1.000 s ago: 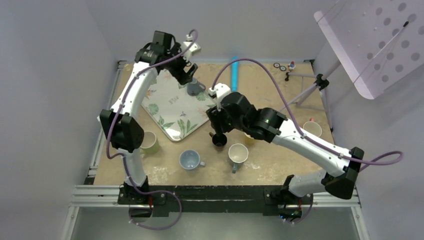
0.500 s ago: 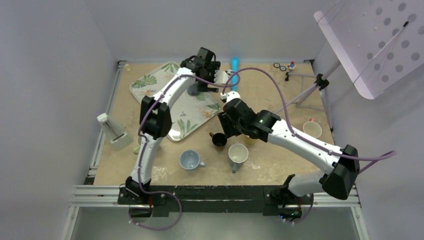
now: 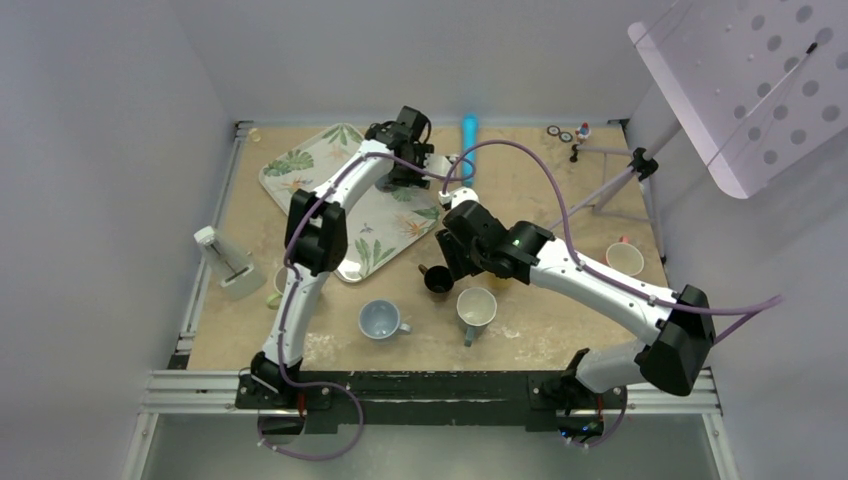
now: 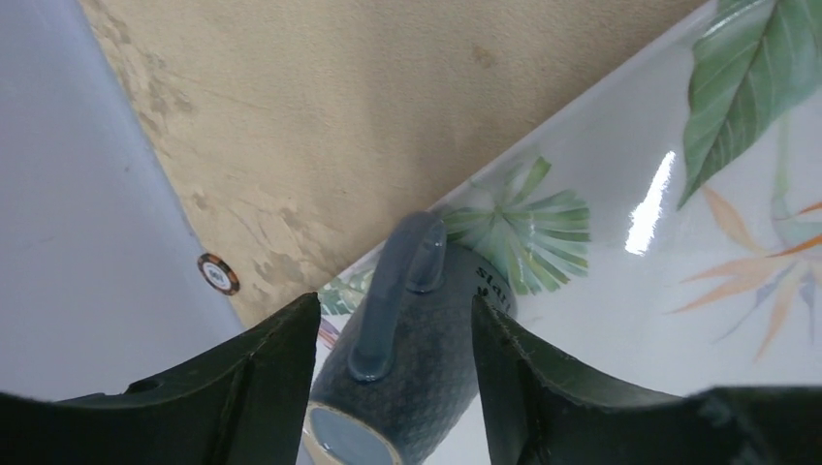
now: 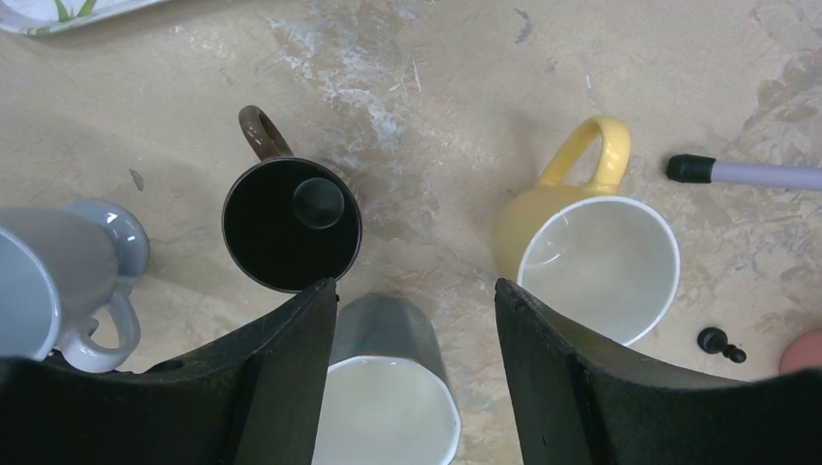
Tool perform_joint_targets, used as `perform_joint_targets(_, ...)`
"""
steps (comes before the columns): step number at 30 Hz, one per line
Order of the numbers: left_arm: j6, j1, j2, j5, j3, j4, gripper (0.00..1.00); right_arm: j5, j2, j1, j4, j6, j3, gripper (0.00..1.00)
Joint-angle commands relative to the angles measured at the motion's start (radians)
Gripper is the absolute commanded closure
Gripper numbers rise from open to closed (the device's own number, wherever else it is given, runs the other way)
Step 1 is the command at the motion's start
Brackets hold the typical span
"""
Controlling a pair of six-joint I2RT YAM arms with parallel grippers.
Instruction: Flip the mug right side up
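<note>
mug (image 4: 426, 378): dark grey, textured wall, glossy blue-grey handle. On the leaf-print tray (image 4: 620, 320), close to its edge. Body slants across the left wrist view, handle facing the camera, lettering at the far end. Can't tell which end is up.

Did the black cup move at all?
No. The black mug is in the same spot as before, just to the left of the white mug, which has not moved either.
</note>
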Motion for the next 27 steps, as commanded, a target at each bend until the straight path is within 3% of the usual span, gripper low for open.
perform_joint_targets(1,-0.059,0.017,-0.042,-0.038,-0.021,-0.090,0.42,0.015,-0.021,-0.003,-0.002,0.012,0.017,0.36)
perform_joint_targets(8,-0.133,0.035,-0.095,-0.015,-0.087,-0.210,0.53,0.016,-0.042,-0.003,-0.002,0.023,0.022,0.36)
perform_joint_targets(14,-0.112,0.035,-0.182,0.107,-0.179,-0.247,0.52,0.010,-0.060,-0.003,-0.003,0.036,0.014,0.36)
perform_joint_targets(17,-0.061,0.037,-0.183,0.050,-0.202,-0.207,0.52,0.005,-0.067,-0.003,-0.003,0.040,0.016,0.37)
perform_joint_targets(21,-0.016,0.044,-0.162,-0.006,-0.203,-0.160,0.61,-0.017,-0.075,-0.003,0.010,0.037,0.019,0.37)
perform_joint_targets(27,0.018,0.048,-0.151,-0.038,-0.200,-0.170,0.54,-0.024,-0.085,-0.003,0.016,0.029,0.016,0.37)
